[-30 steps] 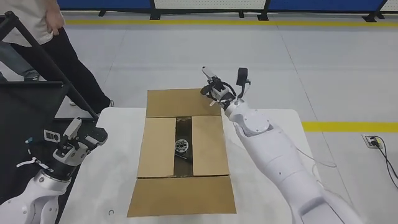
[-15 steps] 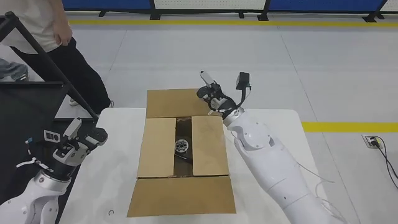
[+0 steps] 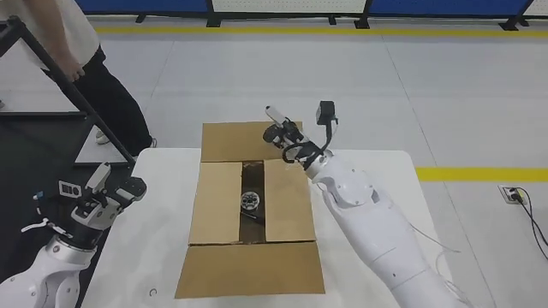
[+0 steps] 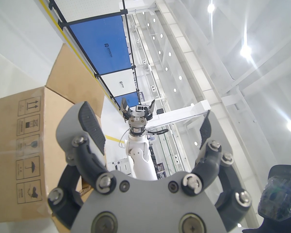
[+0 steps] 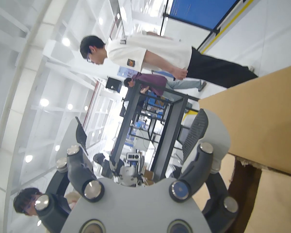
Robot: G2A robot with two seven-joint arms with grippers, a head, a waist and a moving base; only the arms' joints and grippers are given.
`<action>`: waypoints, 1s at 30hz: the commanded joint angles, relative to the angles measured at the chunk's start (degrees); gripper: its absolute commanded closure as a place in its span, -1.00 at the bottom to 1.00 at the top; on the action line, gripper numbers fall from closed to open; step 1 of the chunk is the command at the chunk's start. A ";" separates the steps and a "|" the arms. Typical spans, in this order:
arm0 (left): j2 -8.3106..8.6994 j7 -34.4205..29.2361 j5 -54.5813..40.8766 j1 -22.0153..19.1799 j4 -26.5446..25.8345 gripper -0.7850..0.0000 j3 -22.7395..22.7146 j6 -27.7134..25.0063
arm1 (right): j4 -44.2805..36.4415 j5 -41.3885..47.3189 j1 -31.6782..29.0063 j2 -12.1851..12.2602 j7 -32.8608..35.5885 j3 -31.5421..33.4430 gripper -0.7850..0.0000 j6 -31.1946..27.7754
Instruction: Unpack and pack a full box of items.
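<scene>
Near-left table edge: your left gripper (image 3: 116,181) sits just beside the white table (image 3: 163,222), jaws wide apart.
Table middle: your brown cardboard box (image 3: 287,201) stands with its side flaps folded in and a narrow gap between them.
Box gap: a round dark item (image 3: 251,198) lies inside.
Far box flap: your right gripper (image 3: 298,115) hangs above it, jaws apart.
</scene>
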 commanded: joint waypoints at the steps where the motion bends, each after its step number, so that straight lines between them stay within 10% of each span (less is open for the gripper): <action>1: 0.01 -0.59 0.10 1.08 0.03 -1.00 -0.69 -0.77 | -0.57 0.23 0.51 0.21 6.71 -0.08 -1.00 2.63; 11: 0.35 -7.17 1.21 3.22 -0.69 -1.00 -2.30 -2.53 | 2.21 -4.97 5.78 0.35 30.10 -4.69 -1.00 14.73; 30: 0.42 -6.86 0.51 2.69 1.09 -1.00 -2.05 1.59 | 1.36 -10.27 5.71 -0.47 32.18 -9.14 -1.00 21.01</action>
